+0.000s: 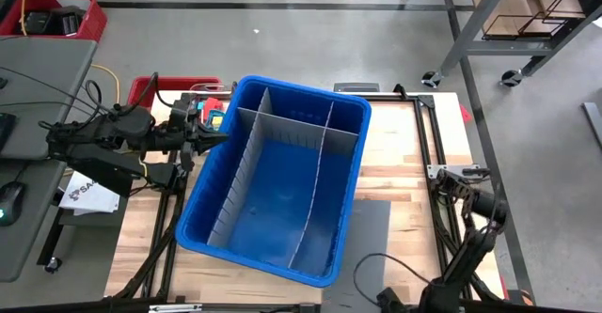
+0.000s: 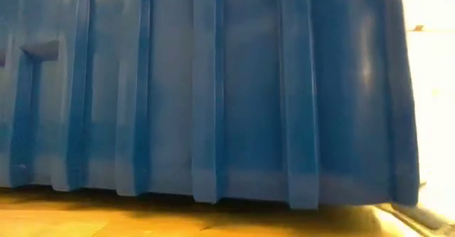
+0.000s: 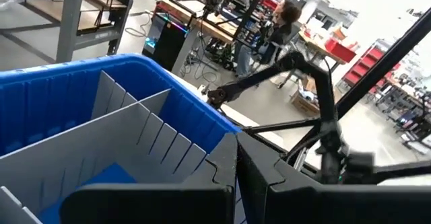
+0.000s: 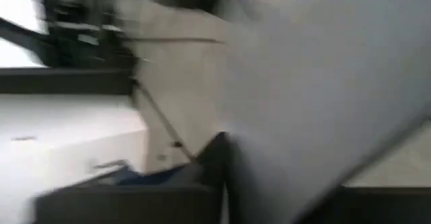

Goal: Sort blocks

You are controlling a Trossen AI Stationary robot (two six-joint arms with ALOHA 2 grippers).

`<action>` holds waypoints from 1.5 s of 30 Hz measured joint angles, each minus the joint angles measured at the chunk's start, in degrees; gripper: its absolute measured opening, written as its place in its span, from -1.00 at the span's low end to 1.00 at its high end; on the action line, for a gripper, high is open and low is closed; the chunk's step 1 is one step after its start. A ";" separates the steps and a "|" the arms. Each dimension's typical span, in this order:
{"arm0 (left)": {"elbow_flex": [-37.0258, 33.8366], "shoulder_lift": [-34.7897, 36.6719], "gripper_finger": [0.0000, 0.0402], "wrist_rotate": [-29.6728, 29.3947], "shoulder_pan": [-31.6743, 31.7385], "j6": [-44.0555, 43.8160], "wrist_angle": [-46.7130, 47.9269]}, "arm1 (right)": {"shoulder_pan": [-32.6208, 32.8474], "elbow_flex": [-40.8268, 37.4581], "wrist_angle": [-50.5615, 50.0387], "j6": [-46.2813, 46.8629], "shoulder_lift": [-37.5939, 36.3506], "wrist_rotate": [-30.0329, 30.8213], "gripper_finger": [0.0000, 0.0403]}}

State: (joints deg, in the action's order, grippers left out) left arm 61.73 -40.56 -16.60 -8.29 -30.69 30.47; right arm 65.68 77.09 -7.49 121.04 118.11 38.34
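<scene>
A large blue bin (image 1: 303,93) stands slanted on the middle of the wooden table, split into compartments by thin grey dividers (image 1: 282,131). It fills the low view as a ribbed blue wall (image 2: 213,87). No blocks show plainly. Small red and teal bits (image 1: 213,113) lie by the bin's far left corner, half hidden by my left arm, and I cannot tell what they are. My left gripper (image 1: 218,140) is shut and hovers at the bin's left rim (image 3: 168,76), touching nothing. My right gripper (image 1: 450,175) is near the table's right edge, clear of the bin; its wrist view is blurred.
A dark grey mat (image 1: 369,247) lies on the table at the bin's near right. A red crate (image 1: 56,17) and a metal rack (image 1: 527,22) stand on the floor beyond the table. A person (image 3: 286,15) is in the room behind.
</scene>
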 joint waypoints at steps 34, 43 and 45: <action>0.00 -4.09 -0.15 -1.75 0.83 1.89 -2.88 | -8.58 33.69 -82.67 -11.39 -39.30 2.04 -1.00; 0.00 -3.84 -0.13 -2.95 0.83 15.63 -37.35 | -13.34 49.65 -80.92 -40.45 -39.43 37.10 -1.00; 0.41 -3.35 -0.13 -5.32 0.94 17.60 -40.28 | -14.01 52.49 -78.50 -48.35 -39.45 41.69 -1.00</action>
State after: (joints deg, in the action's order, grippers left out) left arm 62.15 -43.90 -21.92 -7.36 -13.09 -9.81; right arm 51.67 129.58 -85.99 72.69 78.65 80.03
